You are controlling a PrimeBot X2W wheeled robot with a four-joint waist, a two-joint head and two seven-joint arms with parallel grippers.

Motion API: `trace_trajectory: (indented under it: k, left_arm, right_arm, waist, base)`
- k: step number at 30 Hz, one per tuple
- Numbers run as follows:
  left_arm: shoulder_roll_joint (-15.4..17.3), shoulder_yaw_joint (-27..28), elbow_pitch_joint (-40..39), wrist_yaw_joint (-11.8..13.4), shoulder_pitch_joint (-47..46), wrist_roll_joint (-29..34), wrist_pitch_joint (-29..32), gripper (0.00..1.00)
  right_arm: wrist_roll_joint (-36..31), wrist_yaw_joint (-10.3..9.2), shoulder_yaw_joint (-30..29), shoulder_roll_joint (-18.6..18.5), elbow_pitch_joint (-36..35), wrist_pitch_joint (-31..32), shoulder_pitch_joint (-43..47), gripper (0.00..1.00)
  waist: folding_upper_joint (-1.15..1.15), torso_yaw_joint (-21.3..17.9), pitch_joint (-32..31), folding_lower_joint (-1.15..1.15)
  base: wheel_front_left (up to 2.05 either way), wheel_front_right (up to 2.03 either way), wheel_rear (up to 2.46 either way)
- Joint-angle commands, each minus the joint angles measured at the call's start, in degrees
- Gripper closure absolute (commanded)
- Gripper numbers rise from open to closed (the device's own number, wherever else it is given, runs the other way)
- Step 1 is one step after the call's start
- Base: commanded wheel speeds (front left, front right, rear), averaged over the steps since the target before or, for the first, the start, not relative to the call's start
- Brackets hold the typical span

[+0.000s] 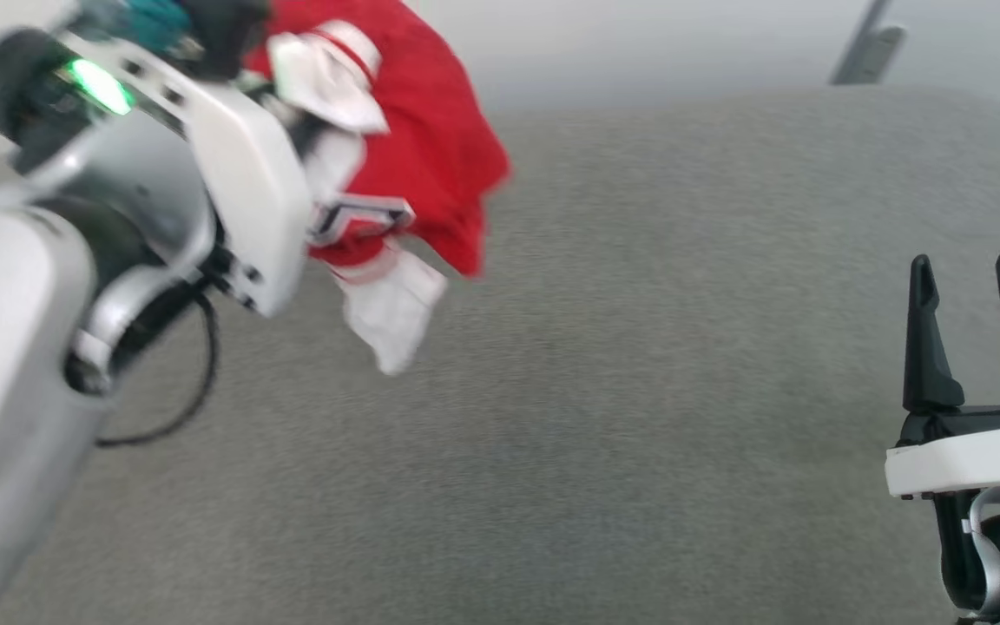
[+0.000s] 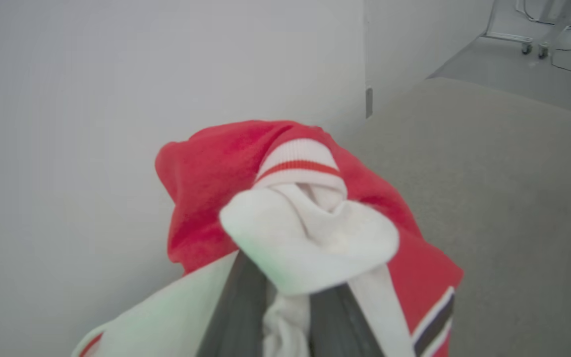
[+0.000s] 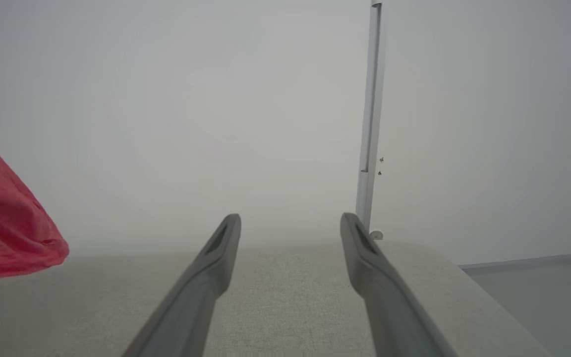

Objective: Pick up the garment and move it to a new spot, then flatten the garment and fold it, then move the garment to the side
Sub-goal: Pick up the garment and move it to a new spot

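The garment (image 1: 430,130), a red jersey with white lining and striped trim, hangs bunched in the air above the far left of the grey cushioned surface (image 1: 639,391). In the left wrist view my left gripper (image 2: 290,277) is shut on a wad of its white lining, with the garment's red cloth (image 2: 206,173) draped beyond the fingers. My pale left wrist housing (image 1: 240,174) covers part of the cloth. My right gripper (image 1: 964,267) stands open at the lower right, with nothing between its fingers. The right wrist view has the open right gripper (image 3: 289,218) and a red corner of the garment (image 3: 3,223) at its left edge.
The grey surface (image 3: 285,297) ends at a plain white wall with a vertical white trim strip (image 3: 372,124). A wheeled metal frame (image 2: 533,44) stands on the floor beyond the surface's far right corner. A black cable (image 1: 196,391) loops below my left wrist.
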Motion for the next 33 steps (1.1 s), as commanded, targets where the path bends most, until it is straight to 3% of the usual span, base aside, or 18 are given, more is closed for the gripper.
trace_trajectory:
  k: [1,9,18,29,30,31,32,33]
  left_arm:
    - [-0.5,-0.8,-0.9,0.4,1.4,-0.3,0.7,1.0]
    - [-4.3,-8.1,1.6,-0.4,8.9,-3.2,4.1,1.0]
    - [-7.0,-11.7,17.7,-2.6,14.0,-4.6,0.5,1.0]
    - [-11.4,-15.2,35.5,-4.6,14.0,-5.2,-3.7,1.0]
    - [-11.8,-15.6,36.7,-4.5,13.7,-5.2,-4.0,0.75]
    - [-12.0,-15.7,37.6,-4.7,13.3,-5.5,-4.2,0.58]
    - [-12.3,-15.7,38.2,-4.8,12.8,-5.9,-4.6,0.2]
    - [-12.4,-15.5,38.4,-4.8,12.3,-6.3,-5.0,0.0]
  right_arm:
    - [0.5,-0.02,0.0,0.3,0.4,-0.5,0.4,0.0]
    - [3.2,-0.02,1.9,0.8,5.1,-3.2,-0.2,0.0]
    - [6.3,-0.02,5.8,0.8,11.8,-6.6,-2.6,0.0]
    - [6.1,-0.02,8.0,0.8,15.3,-8.2,-5.3,0.0]
    - [5.9,-0.02,8.1,0.8,15.5,-8.2,-5.6,0.0]
    - [5.8,-0.02,8.2,0.8,15.6,-8.3,-5.8,0.0]
    - [5.7,-0.02,8.3,0.8,15.7,-8.3,-5.9,0.0]
    - [5.7,-0.02,8.3,0.8,15.9,-8.4,-5.8,0.0]
  waist:
    - [0.0,-3.4,0.7,0.0]
    - [0.0,-9.2,3.1,0.0]
    - [0.0,-12.4,4.9,0.0]
    - [0.0,-12.9,5.4,0.0]
    - [0.0,-12.8,5.4,0.0]
    - [0.0,-12.7,5.3,0.0]
    - [0.0,-12.6,5.2,0.0]
    - [0.0,-12.4,5.0,0.0]
  base:
    - [0.0,0.0,0.0]
    - [0.0,0.0,0.0]
    - [0.0,0.0,0.0]
    - [0.0,0.0,0.0]
    - [0.0,0.0,0.0]
    - [0.0,0.0,0.0]
    - [0.0,0.0,0.0]
    - [0.0,0.0,0.0]
